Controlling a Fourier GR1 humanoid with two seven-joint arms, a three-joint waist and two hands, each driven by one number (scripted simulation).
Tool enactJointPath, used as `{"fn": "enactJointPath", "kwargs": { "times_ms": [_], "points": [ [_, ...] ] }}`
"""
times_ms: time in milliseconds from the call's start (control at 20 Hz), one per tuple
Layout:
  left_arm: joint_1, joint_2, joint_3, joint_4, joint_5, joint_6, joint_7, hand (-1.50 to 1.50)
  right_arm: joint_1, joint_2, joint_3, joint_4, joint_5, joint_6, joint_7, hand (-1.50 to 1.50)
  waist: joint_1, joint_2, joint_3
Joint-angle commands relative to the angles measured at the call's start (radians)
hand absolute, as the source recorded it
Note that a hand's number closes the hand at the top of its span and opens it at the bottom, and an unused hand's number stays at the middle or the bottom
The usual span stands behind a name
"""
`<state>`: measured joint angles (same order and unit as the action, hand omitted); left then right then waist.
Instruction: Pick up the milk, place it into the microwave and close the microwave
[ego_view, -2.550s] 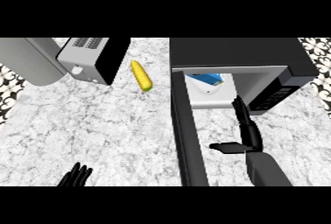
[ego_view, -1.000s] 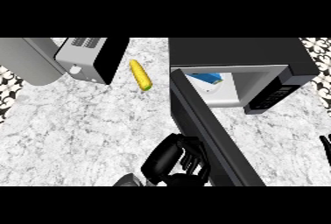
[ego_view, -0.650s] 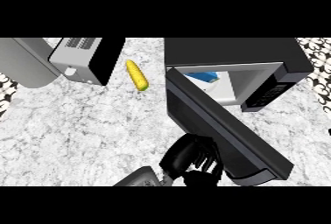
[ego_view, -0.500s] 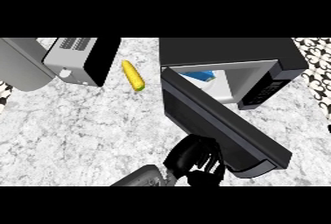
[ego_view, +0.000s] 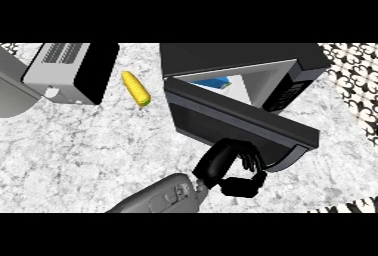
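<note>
Milk (ego_view: 216, 83) lying inside the microwave (ego_view: 244, 60), long axis slanting across the cavity, well apart from the left hand (ego_view: 225, 165), whose curled fingers (ego_view: 249, 155) are at the lower edge of the door (ego_view: 236, 122). Door swung much further toward closed than moments ago. Corn (ego_view: 136, 89) beside the toaster (ego_view: 70, 70).

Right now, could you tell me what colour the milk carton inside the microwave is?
Blue and white; the milk carton shows through the door gap in the head view.

left robot hand (ego_view: 225, 167) raised forward, fingers partly curled
</note>
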<state>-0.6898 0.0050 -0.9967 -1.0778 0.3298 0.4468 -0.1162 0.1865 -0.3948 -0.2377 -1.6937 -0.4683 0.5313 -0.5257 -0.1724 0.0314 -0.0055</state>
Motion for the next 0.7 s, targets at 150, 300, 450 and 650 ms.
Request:
{"fn": "enactJointPath", "kwargs": {
  "times_ms": [150, 300, 450, 650],
  "points": [
    [-0.133, -0.005, 0.067, 0.021, 0.129, 0.039, -0.082, 1.50, -0.035, -0.031, 0.023, -0.042, -0.046, 0.050, 0.028, -1.50, -0.082, 0.019, 0.001],
    [-0.179, -0.005, 0.091, 0.065, 0.166, 0.042, -0.103, 1.50, -0.059, -0.060, 0.014, -0.069, -0.059, 0.054, 0.045, -1.50, -0.103, 0.024, 0.001],
    [-0.227, -0.005, 0.111, 0.107, 0.199, 0.035, -0.112, 1.50, -0.073, -0.071, 0.005, -0.081, -0.088, 0.050, 0.062, -1.50, -0.130, 0.032, 0.001],
    [-0.285, -0.005, 0.128, 0.144, 0.233, 0.053, -0.120, 1.50, -0.085, -0.088, 0.020, -0.084, -0.109, 0.066, 0.089, -1.50, -0.162, 0.044, 0.003]
  ]
}}
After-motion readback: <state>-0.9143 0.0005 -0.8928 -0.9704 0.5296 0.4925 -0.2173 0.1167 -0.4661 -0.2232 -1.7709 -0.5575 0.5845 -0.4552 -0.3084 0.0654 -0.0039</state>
